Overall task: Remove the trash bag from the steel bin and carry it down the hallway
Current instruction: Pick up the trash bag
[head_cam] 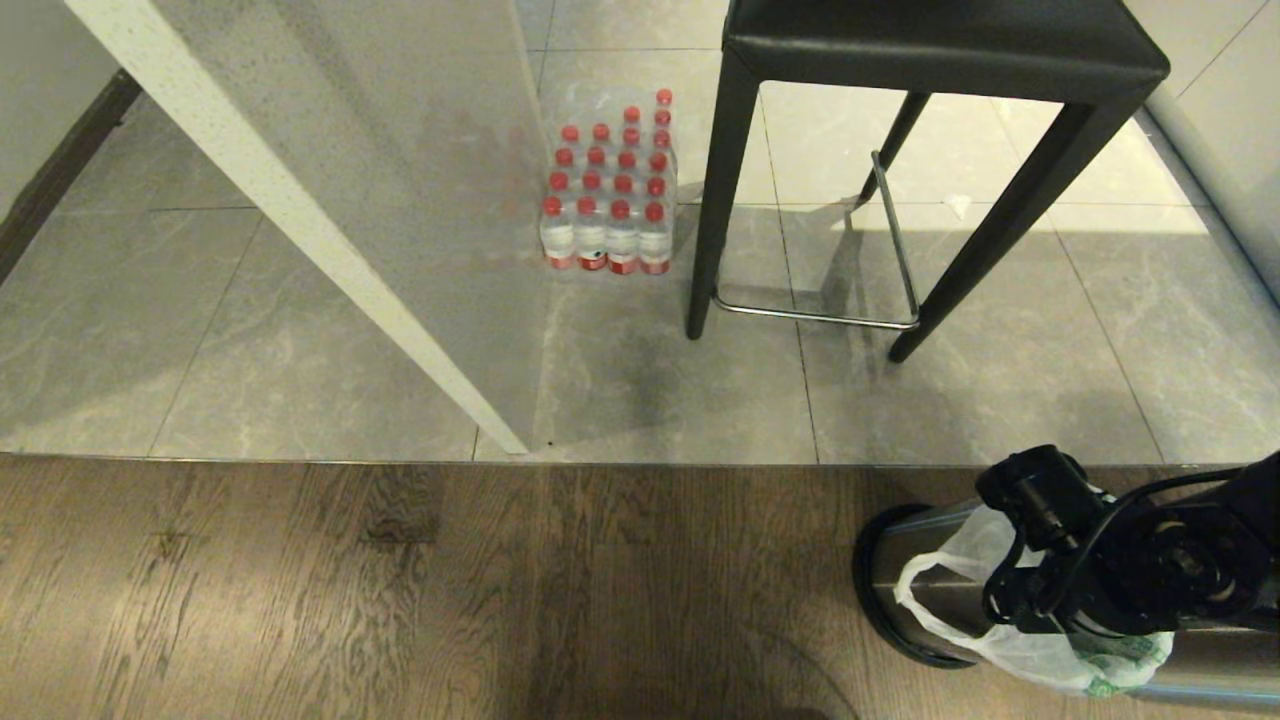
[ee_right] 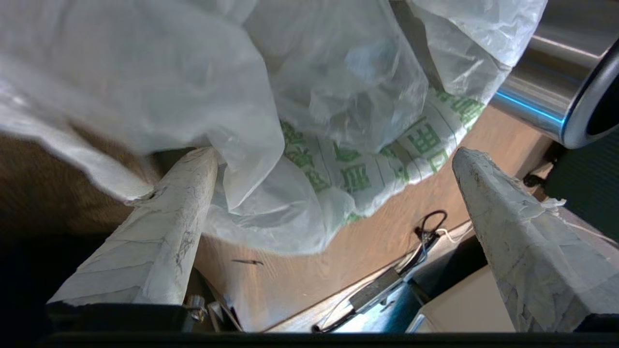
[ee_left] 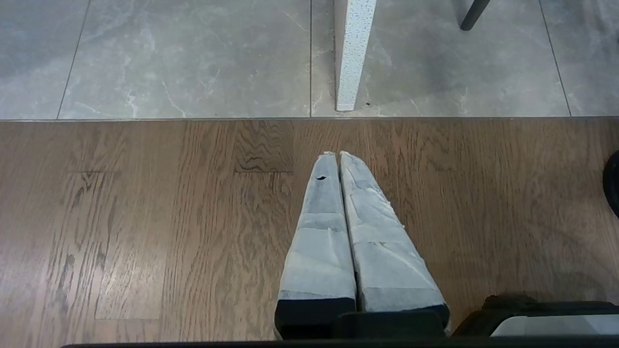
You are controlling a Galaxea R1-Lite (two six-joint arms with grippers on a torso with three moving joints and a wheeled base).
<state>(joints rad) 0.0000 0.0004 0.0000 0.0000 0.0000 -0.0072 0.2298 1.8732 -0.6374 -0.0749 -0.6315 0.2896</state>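
The thin translucent white plastic trash bag with green print [head_cam: 1040, 650] is seen draped over the black-rimmed brushed-steel round bin [head_cam: 905, 590], which stands on the dark wood-plank floor [head_cam: 400, 600] close to its seam with the grey marble-look floor tiles [head_cam: 300, 330]. The right gripper [ee_right: 333, 179] is spread wide beside the bin's mouth, with bag film bunched between the 2 tape-wrapped fingers [ee_right: 169, 232] and brushing 1 of them; nothing is clamped yet. The left gripper [ee_left: 338, 154] is seen pressed together, empty, parked over the wood planks. Risks, as judged: if the jaws are closed on a single loose fold, the thin film may be torn or slipped out on the pull. If the bag is hauled sideways rather than up, the light bin may be dragged or tipped. The black metal stool [head_cam: 900, 60] and the shrink-wrapped pack of red-capped water bottles [head_cam: 610, 200] stand on the tiles ahead, so a swinging bag could be snagged on a stool leg during carry.
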